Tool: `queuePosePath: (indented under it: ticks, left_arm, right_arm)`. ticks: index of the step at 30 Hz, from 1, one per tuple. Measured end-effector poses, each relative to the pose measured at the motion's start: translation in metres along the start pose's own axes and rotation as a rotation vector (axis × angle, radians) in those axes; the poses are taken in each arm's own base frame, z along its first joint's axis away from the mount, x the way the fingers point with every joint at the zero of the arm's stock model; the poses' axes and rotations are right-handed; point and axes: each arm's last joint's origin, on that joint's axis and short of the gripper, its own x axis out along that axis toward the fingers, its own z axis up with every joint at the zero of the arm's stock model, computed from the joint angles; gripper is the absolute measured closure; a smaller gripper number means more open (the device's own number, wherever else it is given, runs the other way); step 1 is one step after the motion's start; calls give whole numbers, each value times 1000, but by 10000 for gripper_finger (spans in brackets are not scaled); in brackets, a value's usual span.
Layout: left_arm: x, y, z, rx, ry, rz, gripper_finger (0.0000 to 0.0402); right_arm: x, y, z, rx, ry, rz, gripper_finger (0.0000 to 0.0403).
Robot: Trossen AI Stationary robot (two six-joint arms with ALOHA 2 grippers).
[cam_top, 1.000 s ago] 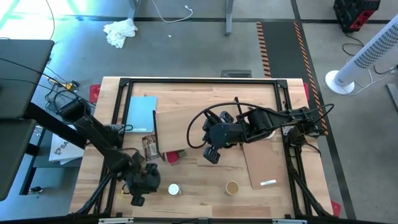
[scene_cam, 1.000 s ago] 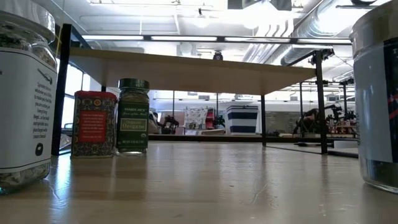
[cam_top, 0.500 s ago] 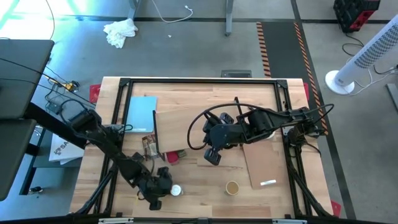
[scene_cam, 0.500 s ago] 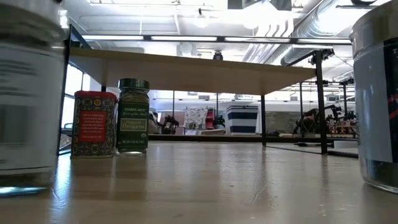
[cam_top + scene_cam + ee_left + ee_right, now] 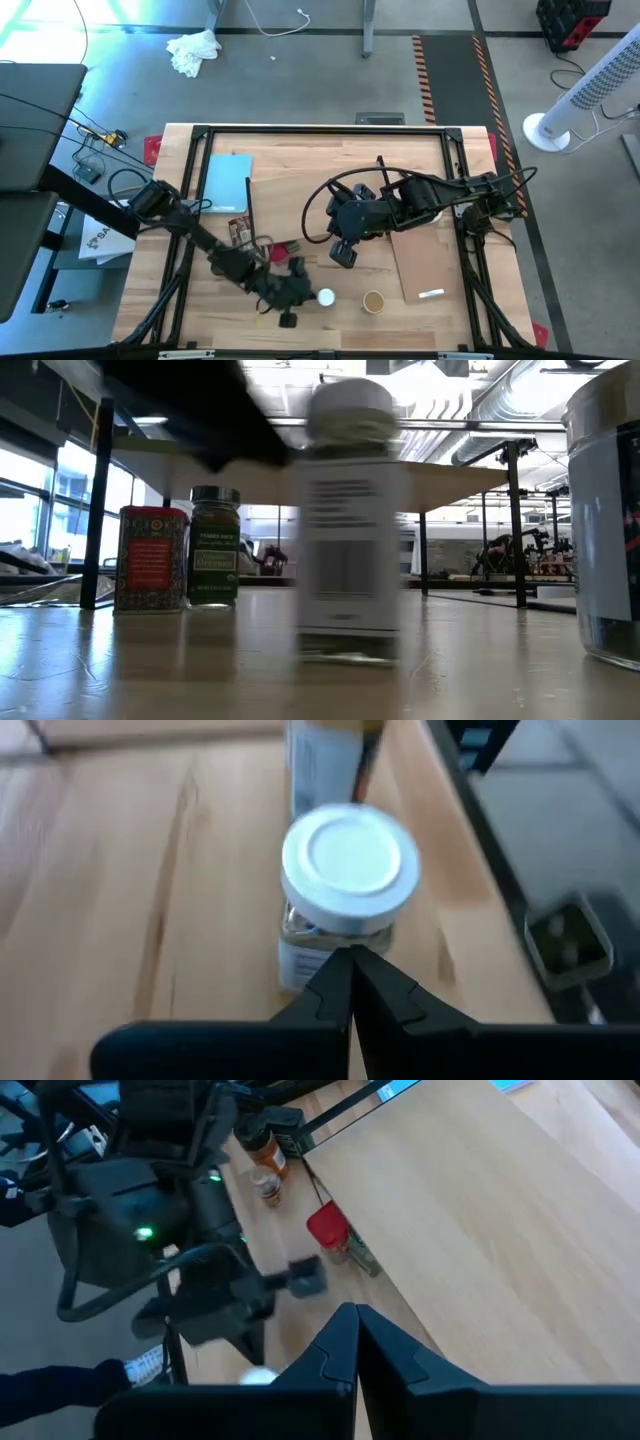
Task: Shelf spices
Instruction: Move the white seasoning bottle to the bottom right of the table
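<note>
From above we see a grey concrete floor (image 5: 300,70) around the wooden table (image 5: 330,160). A crumpled white cloth (image 5: 194,50) lies on the floor at far left, a white cable (image 5: 285,22) near a metal post (image 5: 367,28), and orange-and-black hazard tape (image 5: 428,75) runs toward the table. A white tower fan (image 5: 590,85) stands at right, near a red-and-black crate (image 5: 570,22). At table height we see ceiling strip lights (image 5: 300,422), pale ducts (image 5: 500,400) and bright windows (image 5: 30,490).
</note>
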Motion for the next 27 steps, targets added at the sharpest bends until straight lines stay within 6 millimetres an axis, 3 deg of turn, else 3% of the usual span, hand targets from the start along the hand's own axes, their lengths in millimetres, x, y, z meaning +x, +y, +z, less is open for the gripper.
queuePosePath:
  ticks: [4,7,10,15,19,22,27]
  left_arm:
    - [3,13,20,18,-20,-37,401]
    - [-13,19,39,48,28,-41,401]
    - [-51,20,63,94,40,-47,401]
    - [-133,19,78,73,-3,-12,401]
    - [-206,22,81,-79,-174,127,401]
    - [-249,25,81,-224,-350,201,402]
    - [-290,29,83,-326,-539,239,402]
  right_arm:
    - [0,0,0,0,2,3,403]
    - [-1,1,-1,-30,9,18,403]
    - [-3,1,-1,-55,13,31,403]
    - [5,6,-5,-57,86,111,403]
    - [45,18,-17,-68,156,147,403]
    - [80,30,-28,-65,162,283,403]
    - [133,30,-53,3,183,397,403]
